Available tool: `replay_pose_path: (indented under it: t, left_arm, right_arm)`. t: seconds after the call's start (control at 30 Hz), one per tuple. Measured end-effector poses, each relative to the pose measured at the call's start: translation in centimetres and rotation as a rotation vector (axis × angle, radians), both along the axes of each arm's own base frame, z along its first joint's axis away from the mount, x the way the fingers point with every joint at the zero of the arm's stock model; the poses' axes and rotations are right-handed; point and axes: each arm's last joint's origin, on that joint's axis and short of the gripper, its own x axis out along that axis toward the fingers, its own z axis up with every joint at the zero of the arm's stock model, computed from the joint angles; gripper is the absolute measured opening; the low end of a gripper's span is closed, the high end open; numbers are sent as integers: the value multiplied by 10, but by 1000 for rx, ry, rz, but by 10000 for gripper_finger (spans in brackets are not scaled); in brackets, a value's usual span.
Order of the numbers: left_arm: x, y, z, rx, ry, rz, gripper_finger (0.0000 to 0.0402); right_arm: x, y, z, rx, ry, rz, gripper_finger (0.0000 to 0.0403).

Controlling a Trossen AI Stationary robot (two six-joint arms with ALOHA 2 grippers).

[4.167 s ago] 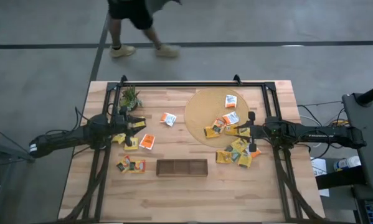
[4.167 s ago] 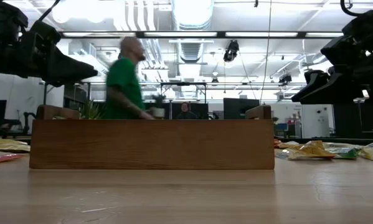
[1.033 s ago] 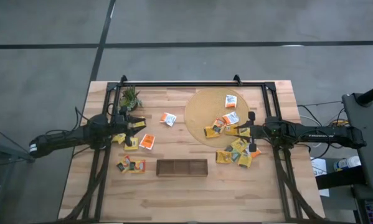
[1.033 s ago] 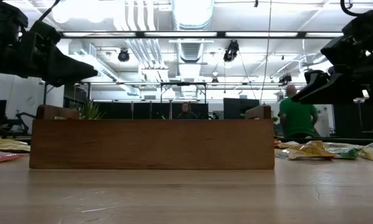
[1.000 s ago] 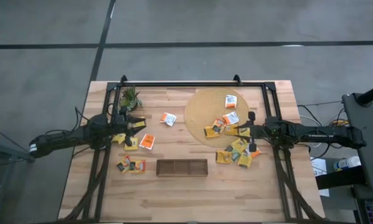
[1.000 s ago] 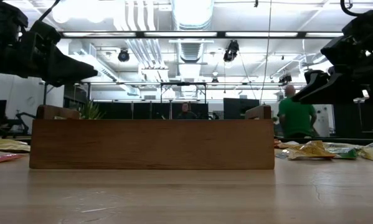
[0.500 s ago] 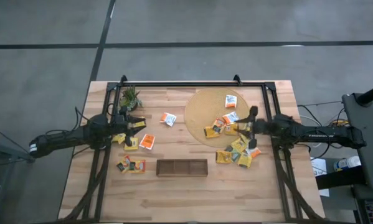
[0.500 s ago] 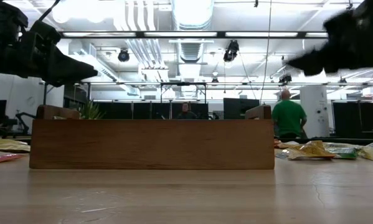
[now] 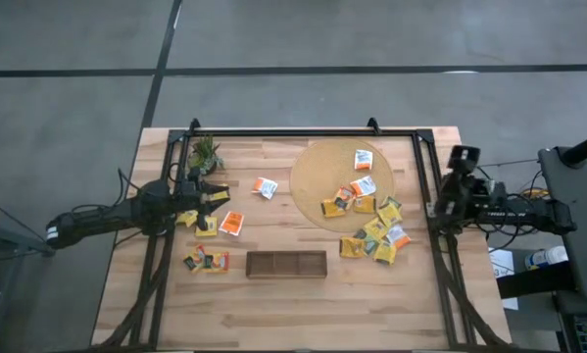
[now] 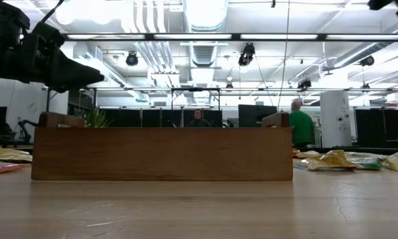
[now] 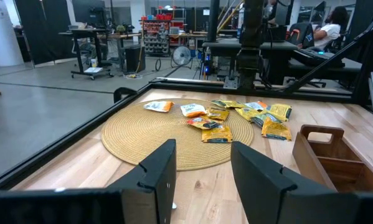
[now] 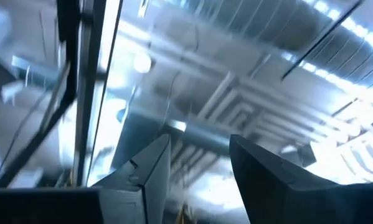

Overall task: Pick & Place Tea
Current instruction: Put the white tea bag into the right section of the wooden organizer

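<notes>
The tea sachets are spread on the round woven mat and the wooden table, with none yet put in the dark brown tray, so the job looks barely begun. The left gripper is held with fingers apart and empty, well above a few sachets on its side. The right gripper is tipped up at the table's edge, fingers apart and empty, well away from the pile.

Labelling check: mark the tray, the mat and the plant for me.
tray (image 9: 286, 264), high view, middle of its dark inside.
mat (image 9: 317, 172), high view, bare woven part left of the sachets.
plant (image 9: 205, 154), high view, centre of the green leaves.
</notes>
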Motion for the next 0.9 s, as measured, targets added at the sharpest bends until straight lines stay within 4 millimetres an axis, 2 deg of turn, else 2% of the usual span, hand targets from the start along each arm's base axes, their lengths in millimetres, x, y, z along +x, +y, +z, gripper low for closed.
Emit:
replay_pose_path:
  t: [0.27, 0.4, 0.6, 0.73, 0.9]
  left_arm:
    - [0, 0, 0, 0, 0, 0, 147]
    - [0, 0, 0, 0, 0, 0, 147]
    - [0, 0, 0, 0, 0, 0, 147]
    - [0, 0, 0, 0, -1, 0, 147]
    - [0, 0, 0, 0, 0, 0, 147]
  right_arm:
    - [-2, 0, 2, 56, -32, 136, 162]
    - [2, 0, 0, 109, 13, 225, 162]
    - [3, -1, 10, 109, 6, 213, 162]
    - [12, -2, 31, 134, 103, 201, 162]
    - [30, -7, 80, 249, 496, 61, 162]
